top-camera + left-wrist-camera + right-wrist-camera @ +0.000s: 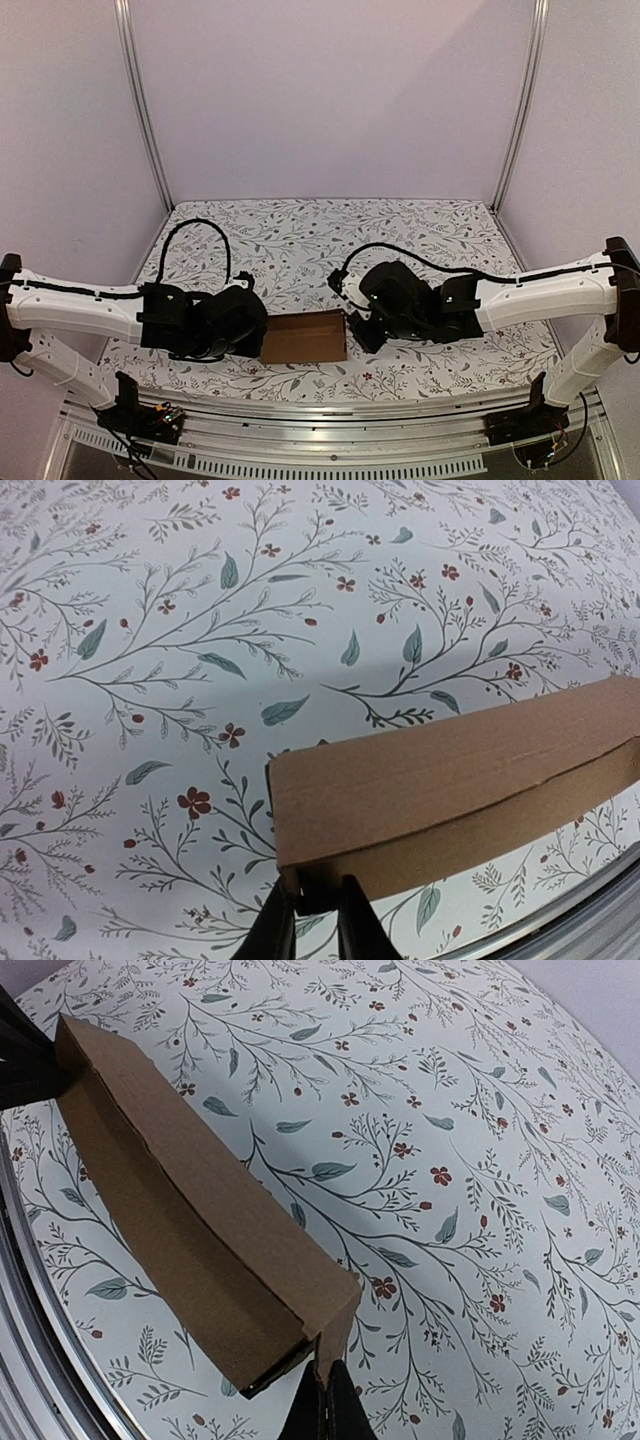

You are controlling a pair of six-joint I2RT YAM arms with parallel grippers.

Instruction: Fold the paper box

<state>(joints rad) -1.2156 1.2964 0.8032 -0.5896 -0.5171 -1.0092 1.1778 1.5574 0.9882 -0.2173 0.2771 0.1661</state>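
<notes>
A: What has the left gripper got?
B: Its jaws are slightly open at the box's left end, with the fingertips half hidden under cardboard.
A: And the right gripper?
B: Clamped tight on the right-end flap. The box is by the front rail. I can't tell whether it touches the cloth, which lies open behind.

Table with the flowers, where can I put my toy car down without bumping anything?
The widest bare patch is the far part of the table, between the back wall and the two black cables. The near middle is crowded: the right gripper pinches the paper box there and the left gripper is slightly open at its end, with only a thin strip before the metal rail.
</notes>
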